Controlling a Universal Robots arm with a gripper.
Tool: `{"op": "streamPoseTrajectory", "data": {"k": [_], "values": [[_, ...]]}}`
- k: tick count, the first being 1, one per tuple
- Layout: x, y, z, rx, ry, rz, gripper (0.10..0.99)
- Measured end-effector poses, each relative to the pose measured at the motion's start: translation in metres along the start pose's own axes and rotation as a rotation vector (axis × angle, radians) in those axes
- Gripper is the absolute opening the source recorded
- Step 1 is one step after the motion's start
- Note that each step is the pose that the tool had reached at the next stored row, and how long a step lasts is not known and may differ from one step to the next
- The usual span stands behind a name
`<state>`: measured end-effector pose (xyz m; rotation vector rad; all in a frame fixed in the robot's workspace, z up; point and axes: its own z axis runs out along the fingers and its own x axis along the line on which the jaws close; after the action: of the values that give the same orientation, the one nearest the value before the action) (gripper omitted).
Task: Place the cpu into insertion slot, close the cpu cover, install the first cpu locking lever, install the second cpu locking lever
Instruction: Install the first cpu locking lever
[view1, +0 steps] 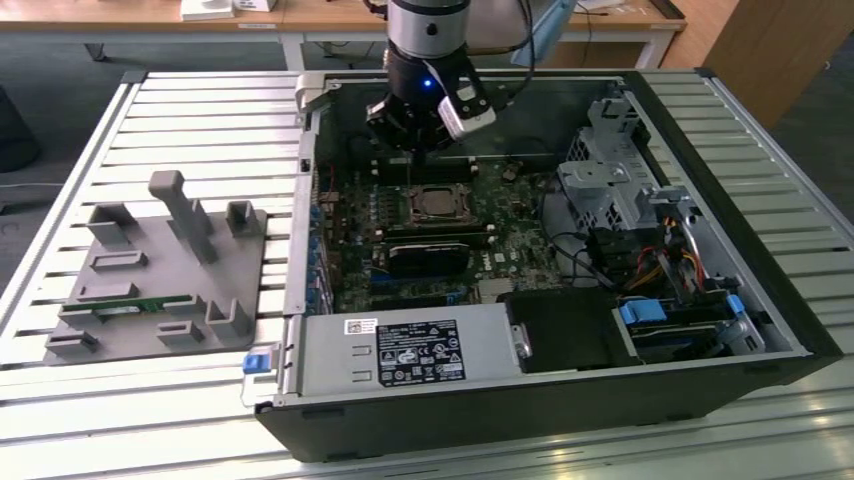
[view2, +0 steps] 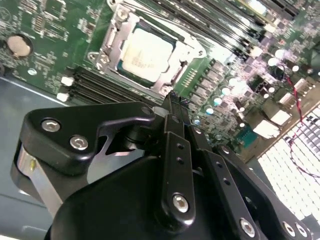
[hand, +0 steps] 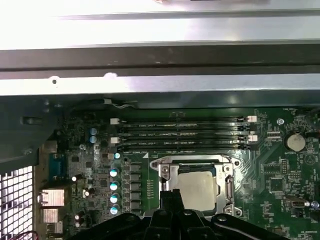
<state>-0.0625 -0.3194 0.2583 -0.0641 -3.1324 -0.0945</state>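
1. Right, hovering low over the motherboard (hand: 280, 200) inside the open computer case (view1: 561, 410), with the pincer (hand: 170, 197) clenched tip to tip and nothing visible between.
2. Spotting the cpu (hand: 200, 189) just ahead of the pincer tips and a shade to one side, lying flat in the insertion slot (hand: 227, 200), clear of the pincer and untouched.
3. Noting the cpu cover (hand: 167, 172) down flat around the chip, framing its metal top through the window. Reading the placing and the closing as done on that showing.
4. Judging the step in hand to be the first locking lever, going by closed tips poised beside the cover's near corner. Cannot tell whether either lever is latched.
5. Calling for a fine line-up here: closed tips onto a thin, springy wire, then a steady press down and sideways under its hook. No slipping onto the small board parts crowding close around the pincer.
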Motion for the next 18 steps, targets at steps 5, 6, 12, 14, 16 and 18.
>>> {"op": "streamPoseTrajectory", "data": {"k": [5,6,12,14,16,18], "values": [[0.0078,-0.0001,0.0004,0.0,-0.0001,0.0,0.106],[0.0097,0.0,0.0005,0.0,0.0,0.0,0.106],[0.0189,0.0009,0.0012,0.0,0.0,0.0,0.106],[0.0199,0.0024,0.0016,0.0,0.0,0.0,0.106],[0.0207,0.0043,0.002,0.0,0.0,0.0,0.106],[0.0213,0.0068,0.0023,0.0,-0.0001,0.0,0.106]]}}
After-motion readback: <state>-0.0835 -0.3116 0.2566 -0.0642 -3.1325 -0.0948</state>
